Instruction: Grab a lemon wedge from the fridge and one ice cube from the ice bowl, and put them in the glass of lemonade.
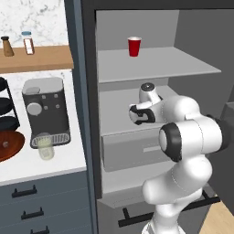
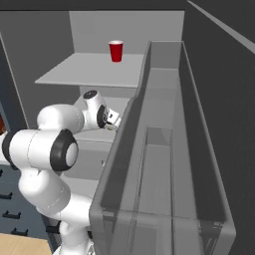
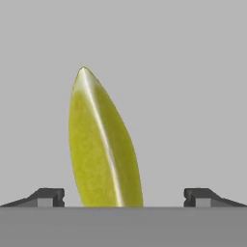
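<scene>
The lemon wedge (image 3: 102, 144) looms large and yellow in the hand view. It stands on the pale grey fridge shelf between my gripper (image 3: 123, 198) fingertips, nearer the left one. The jaws are wide open and neither tip touches it. From the left base view, my hand (image 1: 139, 114) reaches into the open fridge (image 1: 87, 91) at the middle shelf. The glass of lemonade (image 1: 45, 146) stands on the white counter in front of the coffee machine. The ice bowl (image 1: 11, 147) sits at the far left edge with a tiny ice cube (image 1: 5, 144) in it.
A red cup (image 1: 134, 46) stands on the upper fridge shelf (image 1: 160, 66). The fridge door's bins (image 2: 164, 149) stand close on my right. A coffee machine (image 1: 45, 112), a black tiered rack (image 1: 5, 107) and two shakers (image 1: 18, 45) are left of the fridge.
</scene>
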Motion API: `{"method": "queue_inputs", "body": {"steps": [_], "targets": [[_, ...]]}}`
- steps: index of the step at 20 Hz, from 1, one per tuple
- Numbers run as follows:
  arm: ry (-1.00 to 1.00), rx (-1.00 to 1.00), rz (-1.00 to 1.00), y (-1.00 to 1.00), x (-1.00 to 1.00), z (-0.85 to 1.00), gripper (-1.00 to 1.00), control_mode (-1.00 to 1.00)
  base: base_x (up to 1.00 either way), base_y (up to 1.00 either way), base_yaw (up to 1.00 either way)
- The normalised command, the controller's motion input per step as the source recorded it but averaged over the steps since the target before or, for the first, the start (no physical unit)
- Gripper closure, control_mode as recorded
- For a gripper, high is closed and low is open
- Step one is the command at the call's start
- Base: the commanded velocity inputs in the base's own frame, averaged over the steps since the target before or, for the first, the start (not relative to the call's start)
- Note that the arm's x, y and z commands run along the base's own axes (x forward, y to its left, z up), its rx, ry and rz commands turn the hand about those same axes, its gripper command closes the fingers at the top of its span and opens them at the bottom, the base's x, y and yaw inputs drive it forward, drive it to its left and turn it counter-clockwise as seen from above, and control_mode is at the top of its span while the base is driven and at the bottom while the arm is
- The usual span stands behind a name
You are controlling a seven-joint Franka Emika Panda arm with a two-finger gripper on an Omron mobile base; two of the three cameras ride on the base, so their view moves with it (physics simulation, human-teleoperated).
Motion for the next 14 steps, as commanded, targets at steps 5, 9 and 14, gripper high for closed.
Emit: {"method": "queue_inputs", "body": {"steps": [5,9,14], "targets": [[0.00,0.00,0.05,0.00,0.22,-0.10,-1.00,-1.00,0.00,0.00,0.00],[0.00,0.00,0.08,0.00,0.21,-0.11,-1.00,-1.00,0.00,0.00,0.00],[0.00,0.00,0.10,0.00,0.18,-0.15,-1.00,-1.00,0.00,0.00,0.00]]}}
